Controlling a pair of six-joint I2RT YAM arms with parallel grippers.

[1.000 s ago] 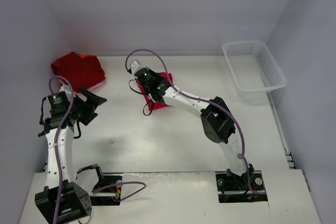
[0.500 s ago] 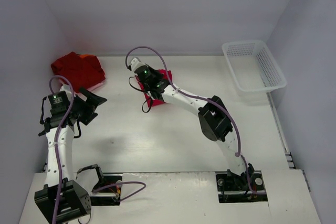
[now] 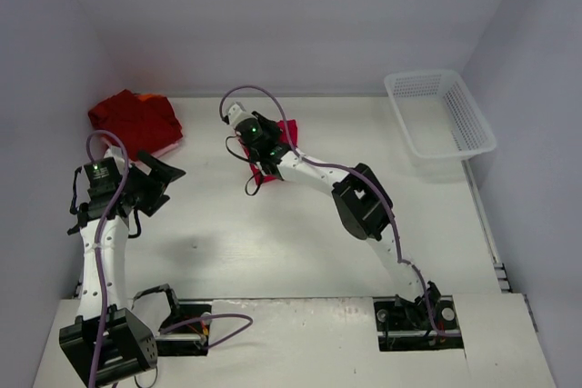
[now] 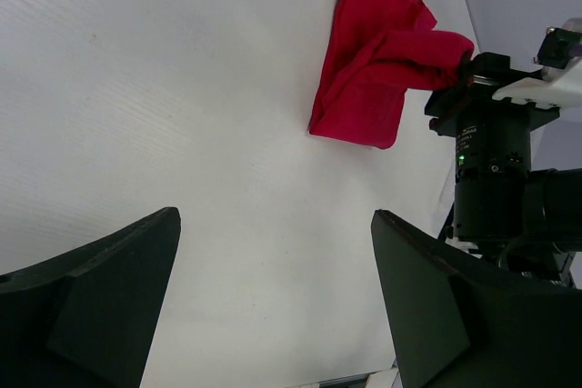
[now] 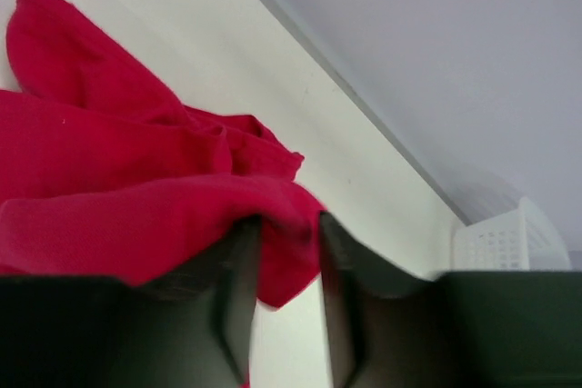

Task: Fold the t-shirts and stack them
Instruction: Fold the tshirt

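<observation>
Two heaps of red cloth lay on the table; we saw the bright red t-shirt near the middle at the back, and the darker folded pile in the far left corner; the right claw pinched a fold of the bright red t-shirt; the left claw hung wide apart over the table.
</observation>
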